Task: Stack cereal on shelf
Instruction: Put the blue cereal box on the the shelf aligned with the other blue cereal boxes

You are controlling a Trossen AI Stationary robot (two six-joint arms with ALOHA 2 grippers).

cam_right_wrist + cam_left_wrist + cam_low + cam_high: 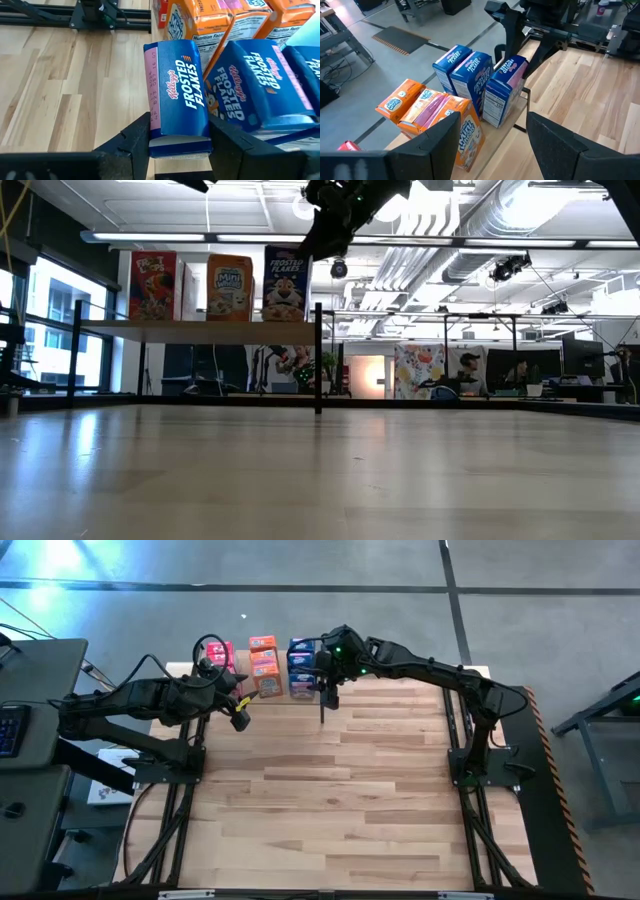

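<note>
The shelf (200, 326) stands along the table's far edge. On it stand pink-red (152, 284), orange (230, 287) and blue (285, 282) cereal boxes, in rows running front to back. My right gripper (180, 146) is above the shelf's right end, shut on the nearest blue box (177, 95), also seen in the left wrist view (504, 87). My left gripper (492, 131) hovers open above the table, in front of the shelf's left part (240, 718), with nothing between its fingers. My right gripper pinches the nearest blue box at its top end (176, 131), one finger (134, 141) on each of its two wide faces. The fingers slant down from above and from the table's right. The box stands about upright, its bottom at the shelf's near right corner.
A thin black shelf post (318, 358) rises at the shelf's near right corner, just beside the held box. Bare plank tabletop (340, 790) stretches from the shelf to the near edge. Black arm stands (480, 765) sit at both sides of the table.
</note>
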